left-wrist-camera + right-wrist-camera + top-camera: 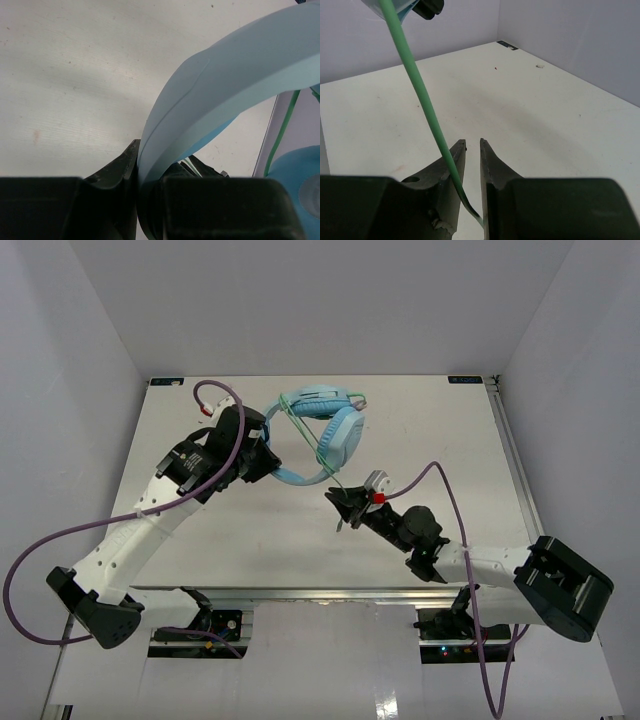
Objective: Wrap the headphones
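The light blue headphones (330,430) hang above the back middle of the table, earcups stacked together. My left gripper (268,462) is shut on the headband (225,75), which rises from between its fingers (147,185). The thin green cord (318,450) runs from the earcups down to my right gripper (340,502). In the right wrist view the cord (420,90) slants down along the left finger and passes into the narrow gap of the right gripper (473,145). Those jaws stand slightly apart and are not pinching it. The plug is hidden.
Thick purple robot cables (60,540) loop off both arms. The white table (450,440) is walled on three sides, with a metal rail (510,450) along its right edge.
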